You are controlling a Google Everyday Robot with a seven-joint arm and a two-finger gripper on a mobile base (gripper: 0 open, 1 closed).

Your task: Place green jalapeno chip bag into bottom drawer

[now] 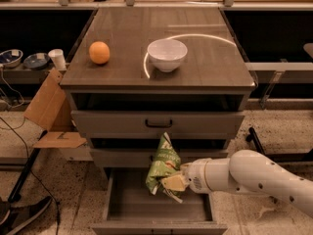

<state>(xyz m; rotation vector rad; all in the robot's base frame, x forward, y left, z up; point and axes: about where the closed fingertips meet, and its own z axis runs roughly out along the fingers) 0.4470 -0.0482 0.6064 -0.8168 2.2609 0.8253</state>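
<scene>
One gripper (pixel 172 184), clamped on the green jalapeno chip bag (pixel 164 163), holds it upright over the open bottom drawer (pixel 128 205), below the white bowl (pixel 167 54).

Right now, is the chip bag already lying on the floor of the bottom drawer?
No, the hand holds the chip bag above the open bottom drawer.

On the tabletop (pixel 210 62), the orange (pixel 99 52) sits left of the bowl (pixel 167 54). Beneath it are the two upper drawers (pixel 107 124), with the bottom drawer (pixel 146 207) pulled out below them. The gripper (pixel 172 184), entering from the right, clamps the green jalapeno chip bag (pixel 164 164) above the bottom drawer.
</scene>
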